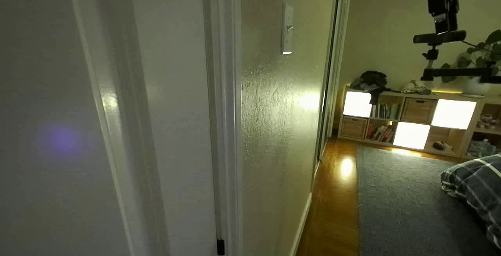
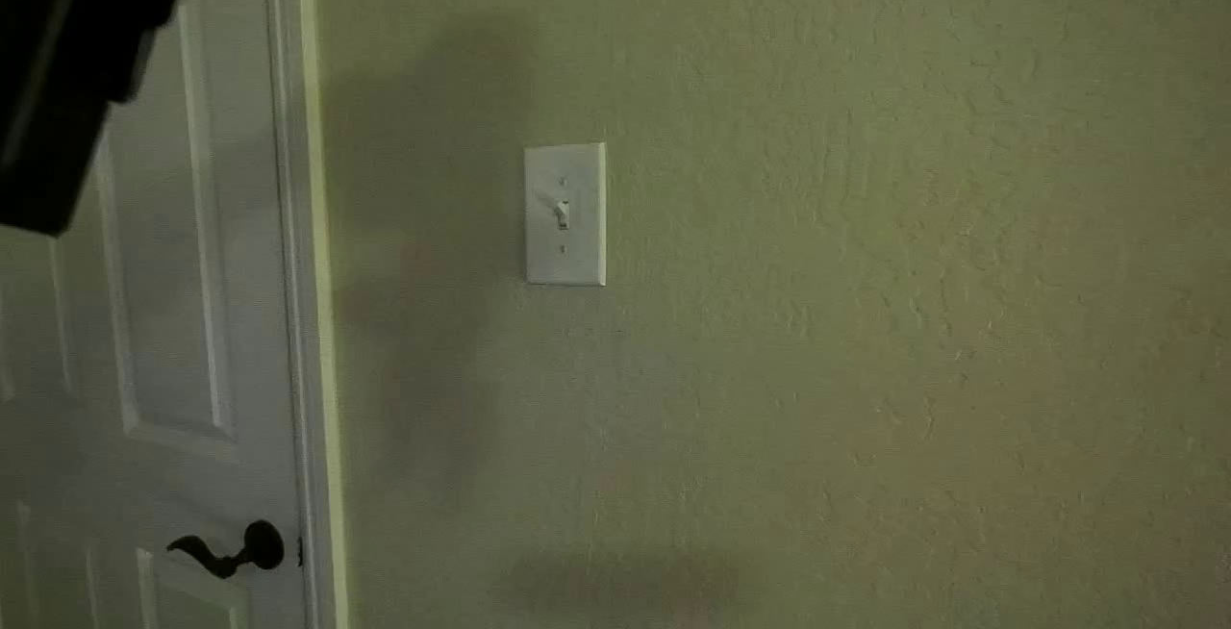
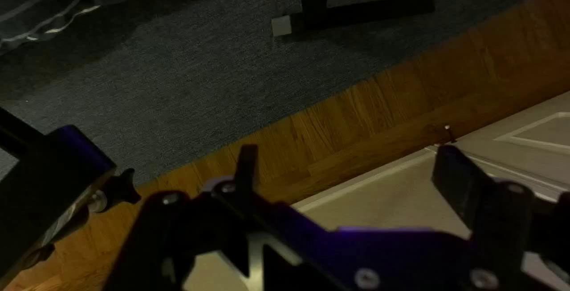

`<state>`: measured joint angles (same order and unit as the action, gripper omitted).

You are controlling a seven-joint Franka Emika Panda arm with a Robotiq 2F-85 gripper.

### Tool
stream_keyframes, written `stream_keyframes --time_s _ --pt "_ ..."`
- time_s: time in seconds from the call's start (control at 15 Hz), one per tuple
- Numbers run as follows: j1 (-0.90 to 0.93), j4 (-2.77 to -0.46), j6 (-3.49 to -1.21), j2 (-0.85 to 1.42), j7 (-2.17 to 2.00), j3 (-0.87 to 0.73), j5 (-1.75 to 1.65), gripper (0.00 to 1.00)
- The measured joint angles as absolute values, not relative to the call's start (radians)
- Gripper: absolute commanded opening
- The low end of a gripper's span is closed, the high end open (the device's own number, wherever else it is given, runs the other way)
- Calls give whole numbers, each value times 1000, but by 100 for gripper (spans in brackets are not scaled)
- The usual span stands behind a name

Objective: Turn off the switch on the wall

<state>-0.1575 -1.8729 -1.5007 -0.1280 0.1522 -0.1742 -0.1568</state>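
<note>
Nothing is touching the switch

Nearest, wrist view: the gripper is standing spread, fingers well apart, pinching nothing. It is framing wood floor and rug, with no switch showing between, so I am judging the aim as not lined up. Such width is looking clumsy for a toggle; one fingertip, or both drawn together, will probably be doing better.

Farther, in an exterior view: a blurred dark shape is filling the corner; what it is, I cannot tell. Well apart from it, the switch is sitting upright on the wall, near the door frame, presumably for easy reach on entering. Its lever is seemingly tipping upward, likely meaning on, so the job is calling for a downward flick.

Farthest, in an exterior view: lit cubes are glowing in a shelf, likely serving as lamps; whether the switch is governing them, I cannot tell
</note>
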Motion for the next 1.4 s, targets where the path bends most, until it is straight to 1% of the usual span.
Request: stream_keyframes --time_s 0.73,0.93,1.4 --pt "-157 -1873 -1513 -108 152 -175 -146 100" --pt "-157 -1874 -1581 -75 158 -175 -111 100" --pt "-152 -1869 -1832 2 253 -156 -11 100"
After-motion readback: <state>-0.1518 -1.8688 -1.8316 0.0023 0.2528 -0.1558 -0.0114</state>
